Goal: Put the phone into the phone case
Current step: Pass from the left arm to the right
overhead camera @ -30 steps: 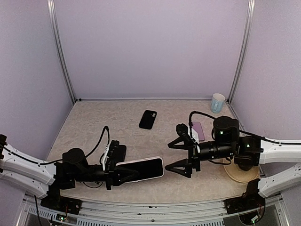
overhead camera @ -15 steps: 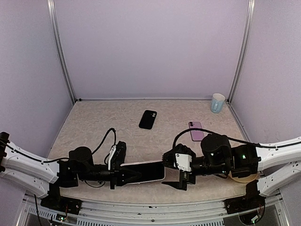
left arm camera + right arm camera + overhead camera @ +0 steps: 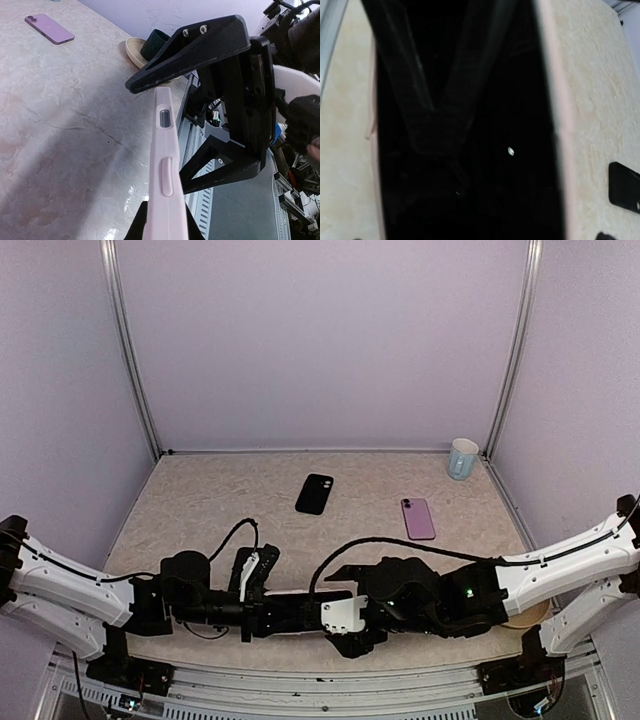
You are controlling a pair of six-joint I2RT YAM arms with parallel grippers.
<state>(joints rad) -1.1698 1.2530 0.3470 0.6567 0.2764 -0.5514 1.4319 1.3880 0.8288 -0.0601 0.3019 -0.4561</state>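
the left arm's fingers (image 3: 275, 613) are clamped on a pale pink phone case (image 3: 165, 200), holding it low over the front edge of the tabletop (image 3: 220, 500), between the 2 arms. in the left wrist view the case runs away from the camera edge-on, so its moulded side buttons face the lens, and it sits clear of the marbled surface below.

the right arm's fingers (image 3: 338, 610) are spread wide at the far end of the case. seen from the left wrist, 1 black finger (image 3: 200, 50) passes over the case's tip and the other (image 3: 220, 165) sits below and to the side. whether either one touches the case cannot be told. the right wrist view is almost filled by the dark inner face of the case, with a pink rim down each side. it is too close and blurred to show any detail inside.

2 phones lie flat on the tabletop, well apart from the case and from both arms. a black phone (image 3: 315, 493) is near the middle toward the back. a purple phone (image 3: 418, 518) lies face down to its right, its camera end pointing toward the back wall.

a pale blue mug (image 3: 463, 458) stands upright in the back right corner. a tan dish (image 3: 131, 49) sits at the front right beside the right arm, with something dark green (image 3: 156, 44) on it.
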